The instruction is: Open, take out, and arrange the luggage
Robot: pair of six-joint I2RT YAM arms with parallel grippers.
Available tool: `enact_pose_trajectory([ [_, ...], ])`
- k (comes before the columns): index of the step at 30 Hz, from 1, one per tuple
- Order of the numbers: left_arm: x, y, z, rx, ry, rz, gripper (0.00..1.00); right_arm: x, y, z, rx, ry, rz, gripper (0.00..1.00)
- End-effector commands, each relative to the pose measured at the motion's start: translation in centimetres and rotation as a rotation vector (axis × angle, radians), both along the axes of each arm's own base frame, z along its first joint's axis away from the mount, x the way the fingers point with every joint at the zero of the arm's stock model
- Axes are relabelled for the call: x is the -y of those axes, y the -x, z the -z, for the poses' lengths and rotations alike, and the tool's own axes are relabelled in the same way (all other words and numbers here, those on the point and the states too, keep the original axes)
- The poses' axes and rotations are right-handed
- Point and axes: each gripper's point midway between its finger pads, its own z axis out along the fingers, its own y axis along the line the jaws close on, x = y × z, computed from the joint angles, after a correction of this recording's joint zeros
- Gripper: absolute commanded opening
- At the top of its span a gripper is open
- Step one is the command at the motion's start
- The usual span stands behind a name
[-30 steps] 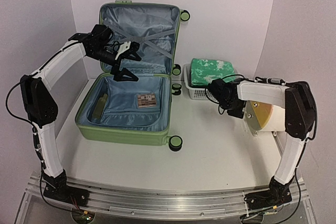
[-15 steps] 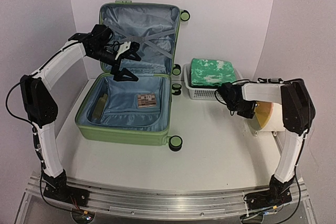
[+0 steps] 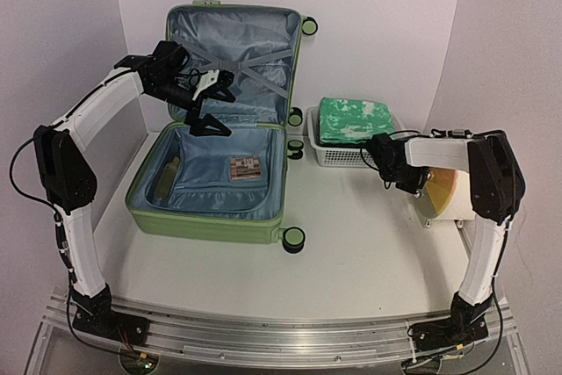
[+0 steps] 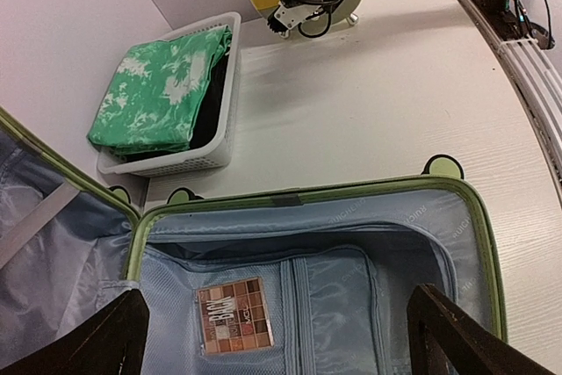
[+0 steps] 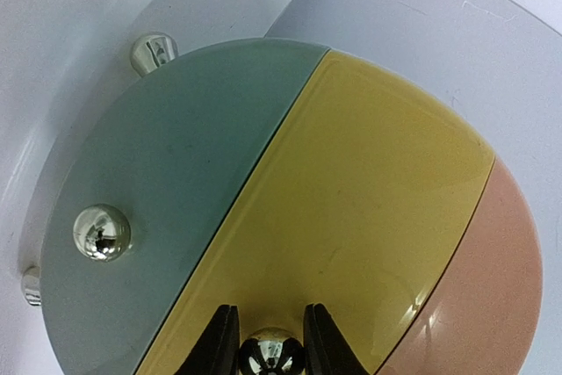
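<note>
Counter: a smooth white slab that carries everything.

Luggage: on the counter's left half and already open. It is a light-green hard shell with its lid upright against the back wall, grey-blue fabric lining, crossed straps and green-hubbed black wheels.

Cylinder: a cream drum well right of the luggage, with a glossy round face split into teal, yellow and peach bands.

Basket: white plastic mesh, just right of the luggage's wheels, holding a folded green-and-white cloth.

Left pincer: over the luggage's hinge, jaws wide apart and empty, unmoved over the last second.

Right pincer: the news here. Within a second it has moved farther from the luggage to the cylinder's face, and its jaws are narrowing around the chrome knob on the yellow band. This probably leads to a drawer pull, making room for the luggage's contents.

Palette: flat, rectangular and checkered brown, lying on the luggage's lower lining and not yet taken out.
</note>
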Motion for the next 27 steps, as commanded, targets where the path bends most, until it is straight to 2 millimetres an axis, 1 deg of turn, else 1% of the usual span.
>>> enact_pose_trajectory([
  [1, -0.5, 1.3, -2.3, 0.038, 0.015, -0.002, 1.00, 1.3, -0.7, -0.8, 0.018, 0.023, 0.035, 0.21],
  [6, -0.6, 1.3, -2.0, 0.032, 0.008, -0.001, 1.00, 1.1, -1.2, -1.5, 0.046, 0.007, 0.034, 0.06],
  [12, -0.6, 1.3, -2.0, 0.034, 0.010, 0.000, 1.00, 0.3, -1.2, -1.9, 0.066, -0.021, 0.019, 0.03],
  [14, -0.5, 1.3, -2.0, 0.034, 0.010, 0.000, 1.00, -0.6, -1.3, -1.9, 0.071, -0.033, 0.002, 0.02],
  [21, -0.5, 1.4, -1.7, 0.026, 0.011, 0.003, 1.00, -5.7, -2.2, -0.6, 0.072, -0.066, -0.094, 0.02],
  [27, -0.6, 1.5, -1.5, 0.018, 0.003, -0.001, 1.00, -8.5, -3.3, -0.2, 0.089, -0.083, -0.136, 0.03],
])
